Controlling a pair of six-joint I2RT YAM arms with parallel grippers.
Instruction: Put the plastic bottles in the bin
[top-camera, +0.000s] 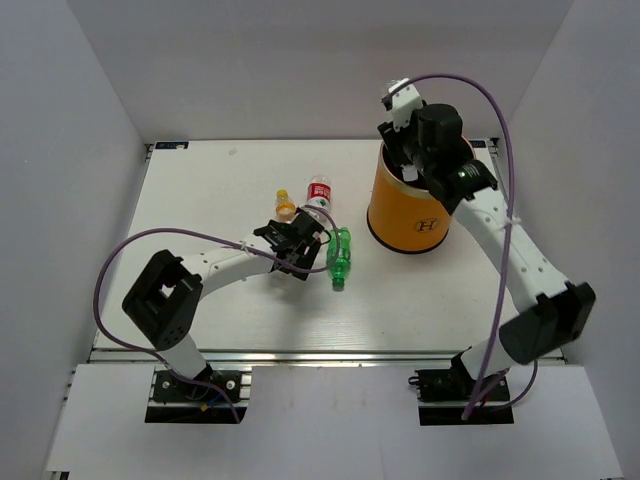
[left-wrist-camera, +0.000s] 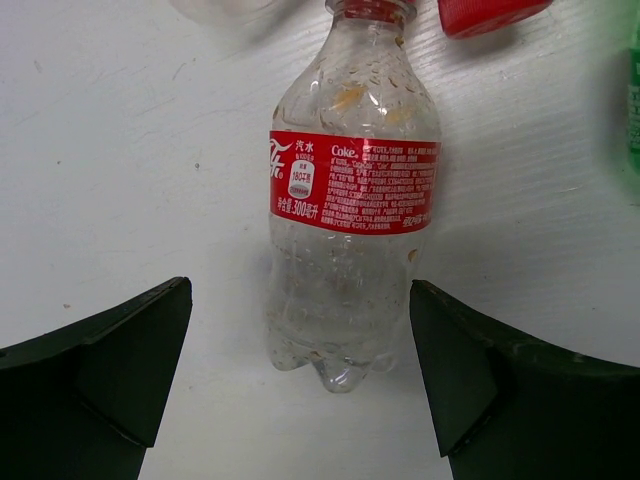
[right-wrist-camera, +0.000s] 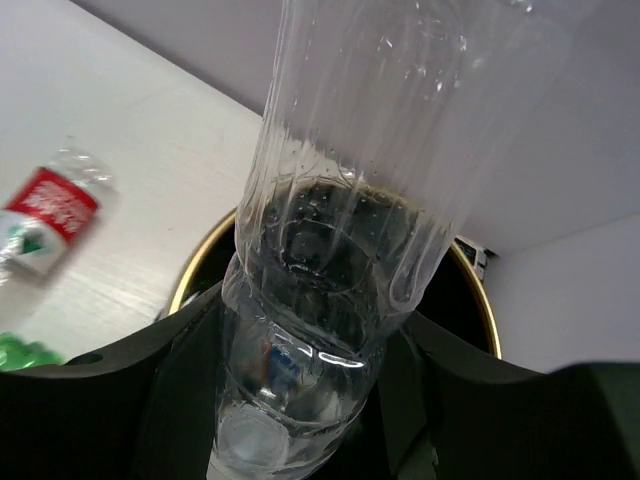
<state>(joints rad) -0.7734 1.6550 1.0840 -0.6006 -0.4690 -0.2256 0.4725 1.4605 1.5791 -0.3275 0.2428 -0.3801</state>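
Walls (top-camera: 300, 60) of white enclose the pale table (top-camera: 220, 310); left end effector (top-camera: 298, 240) released, right end effector (right-wrist-camera: 310, 350) grasping clear bottle (right-wrist-camera: 350, 150)

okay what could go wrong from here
The clear plastic bottle in the right gripper hangs over the orange cylindrical bin; released off-centre, it might catch the gold rim. The open left gripper straddles a red-labelled clear bottle; closing could squirt it toward the red cap of another bottle.
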